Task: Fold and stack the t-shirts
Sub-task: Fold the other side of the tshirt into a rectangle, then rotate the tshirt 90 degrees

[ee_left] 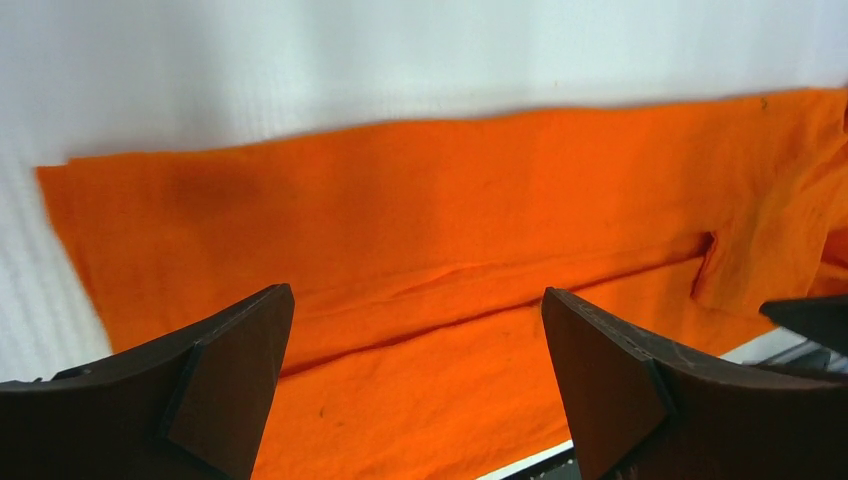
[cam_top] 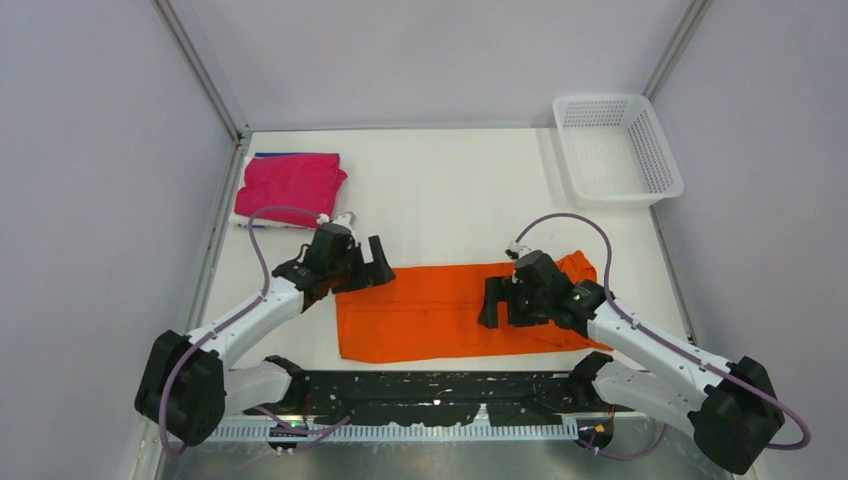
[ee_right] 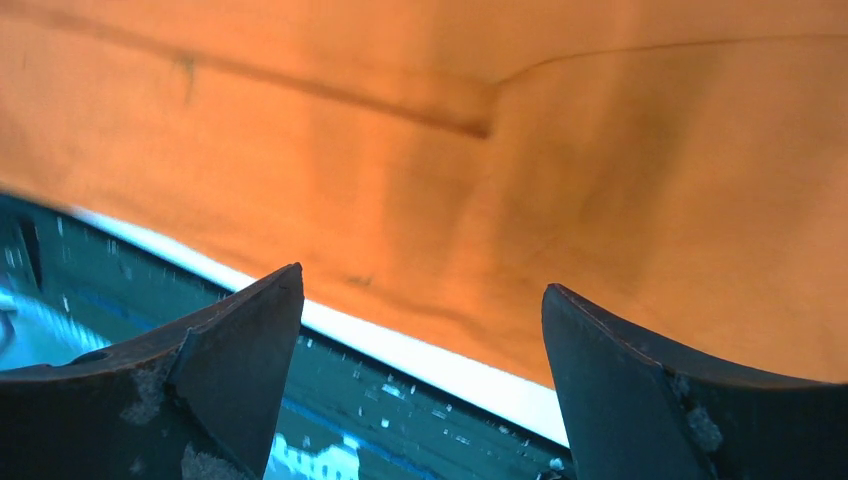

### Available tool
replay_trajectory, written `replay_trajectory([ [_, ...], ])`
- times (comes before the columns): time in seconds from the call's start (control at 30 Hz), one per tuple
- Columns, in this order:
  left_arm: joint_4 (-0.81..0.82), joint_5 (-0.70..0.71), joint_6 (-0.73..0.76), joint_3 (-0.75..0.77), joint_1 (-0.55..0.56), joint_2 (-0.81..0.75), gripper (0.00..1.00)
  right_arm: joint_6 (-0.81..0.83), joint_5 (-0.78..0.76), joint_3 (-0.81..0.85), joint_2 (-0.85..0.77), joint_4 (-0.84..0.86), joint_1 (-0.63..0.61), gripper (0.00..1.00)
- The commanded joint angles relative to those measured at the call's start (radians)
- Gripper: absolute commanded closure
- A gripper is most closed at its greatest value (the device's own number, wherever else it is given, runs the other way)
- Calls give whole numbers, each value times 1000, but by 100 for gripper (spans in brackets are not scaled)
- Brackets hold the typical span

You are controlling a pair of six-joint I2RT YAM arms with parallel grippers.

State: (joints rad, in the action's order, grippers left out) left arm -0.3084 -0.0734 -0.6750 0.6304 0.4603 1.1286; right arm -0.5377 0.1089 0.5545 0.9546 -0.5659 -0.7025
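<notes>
Your orange t-shirt [cam_top: 430,310] lies flat on the white table [cam_top: 450,190], near the front edge and roughly centre. It's folded into a long strip running L to R, with 1 sleeve showing at the R end. In the L wrist view a lengthwise fold line crosses the cloth.

The L gripper [cam_top: 368,275] sits at the strip's far-L corner. Its jaws are spread wide w/ nothing between them, and the L wrist cam shows only orange cloth below the fingers.

The R gripper [cam_top: 503,310] is over the R part of the strip, next to the sleeve. Jaws are wide apart too and nothing is gripped. The R wrist cam looks down past them at the shirt's near edge and a thin band of table. Neither set of fingertips touches the cloth.

The magenta-pink t-shirt [cam_top: 290,185] is folded at the far-L corner, well apart from the orange one. The blue t-shirt [cam_top: 285,155] only peeks out along its far edge. A white mesh basket [cam_top: 612,152] stands in the far-R corner.
</notes>
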Motion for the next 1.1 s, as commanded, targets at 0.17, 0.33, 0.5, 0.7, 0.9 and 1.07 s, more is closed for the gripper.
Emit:
replay_trajectory([
  [0.17,163,-111,-42,-48,89,138,0,-157,-7,-171,-30,144,396,5],
  [0.33,181,-127,-67,-94,100,192,0,-137,3,-140,174,330,465,5],
  [0.5,140,-95,-98,-152,103,161,0,-104,50,5,447,438,474,5],
  [0.7,121,-68,-188,-228,158,33,0,-70,90,383,775,437,474,5],
  [0.9,168,-33,-275,-207,288,13,0,-4,223,833,1146,293,460,4],
  [1.07,289,-67,-300,-134,363,162,0,110,226,1254,1363,23,431,5],
])
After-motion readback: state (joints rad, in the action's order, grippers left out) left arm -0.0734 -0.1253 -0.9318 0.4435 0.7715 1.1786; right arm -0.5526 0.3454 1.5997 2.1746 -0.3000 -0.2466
